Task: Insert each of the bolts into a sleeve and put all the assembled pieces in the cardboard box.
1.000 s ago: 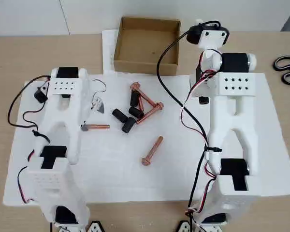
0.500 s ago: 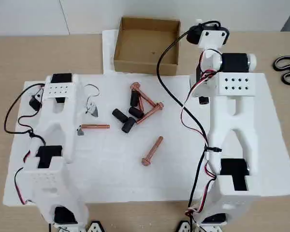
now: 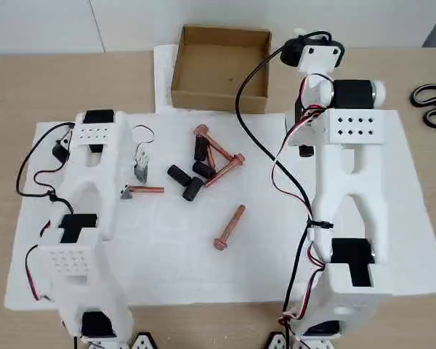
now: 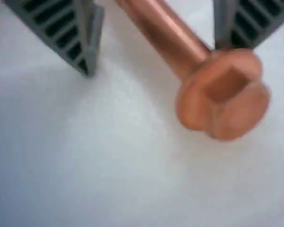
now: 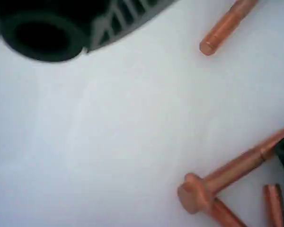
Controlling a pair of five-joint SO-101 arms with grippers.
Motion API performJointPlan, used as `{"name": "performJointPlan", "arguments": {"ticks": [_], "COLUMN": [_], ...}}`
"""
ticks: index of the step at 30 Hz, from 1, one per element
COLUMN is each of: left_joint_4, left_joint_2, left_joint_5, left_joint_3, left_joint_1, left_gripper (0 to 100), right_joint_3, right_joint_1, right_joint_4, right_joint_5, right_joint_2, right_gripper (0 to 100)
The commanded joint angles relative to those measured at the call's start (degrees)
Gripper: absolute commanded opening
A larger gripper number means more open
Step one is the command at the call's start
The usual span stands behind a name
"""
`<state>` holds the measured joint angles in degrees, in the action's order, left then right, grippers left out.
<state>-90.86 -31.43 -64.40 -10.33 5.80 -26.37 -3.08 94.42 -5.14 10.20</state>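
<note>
The left gripper (image 3: 133, 178) has been swung back over the copper-coloured flanged metal bolt (image 3: 147, 190) at the left of the white foam mat (image 3: 167, 269) — fingers spread wide astride its shank, nothing grasped, so a pickup seems set up. A black cylindrical sleeve (image 5: 38, 35) is clamped in the right gripper (image 5: 78, 28).

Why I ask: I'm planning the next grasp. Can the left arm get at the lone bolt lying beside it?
Probably yes. The left gripper is open and straddles the bolt just behind its head, with nothing between them that would block it from closing.
</note>
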Motion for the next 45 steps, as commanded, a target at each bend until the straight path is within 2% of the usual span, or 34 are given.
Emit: {"name": "performJointPlan", "arguments": {"ticks": [1, 4, 8, 13, 16, 18, 20, 24, 26, 29, 35, 40, 45], "left_joint_4": [-5.98, -8.35, -8.35, -8.35, -8.79, -9.67, -9.67, -9.58, -9.49, -9.49, -9.05, -7.91, -5.10], "left_joint_2": [-1.85, -2.11, -2.37, -2.02, -1.85, -1.85, -1.85, -1.85, -2.02, -2.29, -2.37, -2.37, -2.37], "left_joint_5": [1.58, 2.11, 2.11, 2.29, 6.42, 12.66, 22.24, 48.18, 58.64, 68.48, 69.45, 69.45, 69.45], "left_joint_3": [-3.30, -6.20, -6.55, -6.73, -7.78, -9.36, -10.33, -12.00, -13.49, -14.20, -14.29, -14.29, -14.20], "left_joint_1": [-1.14, -3.69, -4.92, -4.92, -5.27, -5.36, -5.27, -5.27, -5.19, -5.01, -5.19, -4.84, -4.92], "left_gripper": [14, 11, 1, 1, 1, 1, 1, 1, 1, 1, 1, 10, 11], "right_joint_3": [-2.90, -2.90, -2.90, -2.90, -2.90, -2.90, -2.90, -2.90, -2.90, -2.90, -2.81, -2.81, -2.81], "right_joint_1": [0.13, 0.13, 0.40, 0.40, 0.40, 0.40, 0.40, 0.40, 0.40, 0.40, 0.40, 0.40, 0.40], "right_joint_4": [-1.01, -1.01, -0.84, -0.66, -0.92, -0.92, -0.92, -0.92, -0.75, -0.66, -0.57, -0.48, -0.48], "right_joint_5": [-0.09, -0.09, -0.18, -0.18, -0.18, -0.18, -0.18, -0.18, -0.18, -0.18, -0.18, -0.18, -0.18], "right_joint_2": [-3.38, -3.38, -3.38, -3.38, -3.38, -3.38, -3.38, -3.38, -3.38, -3.38, -3.38, -3.38, -3.38], "right_gripper": [0.4, 0.4, 0.4, 0.4, 0.4, 0.4, 0.4, 0.4, 0.4, 0.4, 0.4, 0.4, 0.4]}}
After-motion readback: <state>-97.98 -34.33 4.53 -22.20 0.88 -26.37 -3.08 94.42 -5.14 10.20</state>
